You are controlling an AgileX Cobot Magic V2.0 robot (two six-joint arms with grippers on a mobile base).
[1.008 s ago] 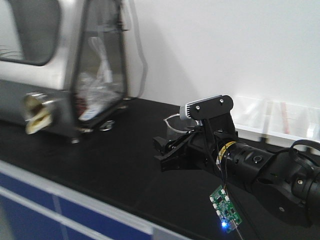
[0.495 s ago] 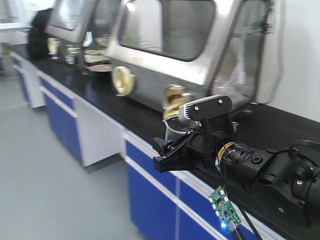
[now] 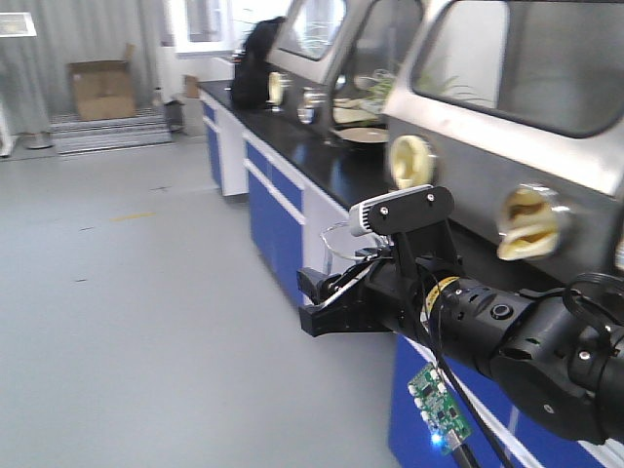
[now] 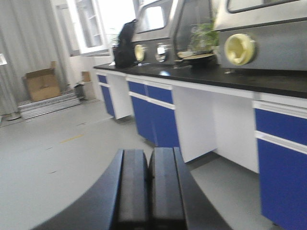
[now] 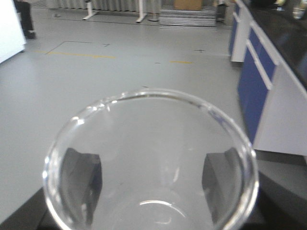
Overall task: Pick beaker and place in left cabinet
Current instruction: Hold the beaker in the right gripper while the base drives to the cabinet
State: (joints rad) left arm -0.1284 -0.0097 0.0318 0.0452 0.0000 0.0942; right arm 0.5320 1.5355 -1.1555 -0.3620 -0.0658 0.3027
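Beaker [image 5: 151, 163] in right end effector [image 3: 314, 297], blue bench cupboards [image 3: 278, 210] adj.

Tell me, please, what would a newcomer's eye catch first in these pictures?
First comes the beaker, whose clear rim fills the right wrist view. It is held in the right gripper out over the open grey floor. Next is the row of steel glove boxes with pale yellow ports, standing on the black-topped bench with blue cupboard fronts, at the right of the front view. The left gripper is shut and empty.
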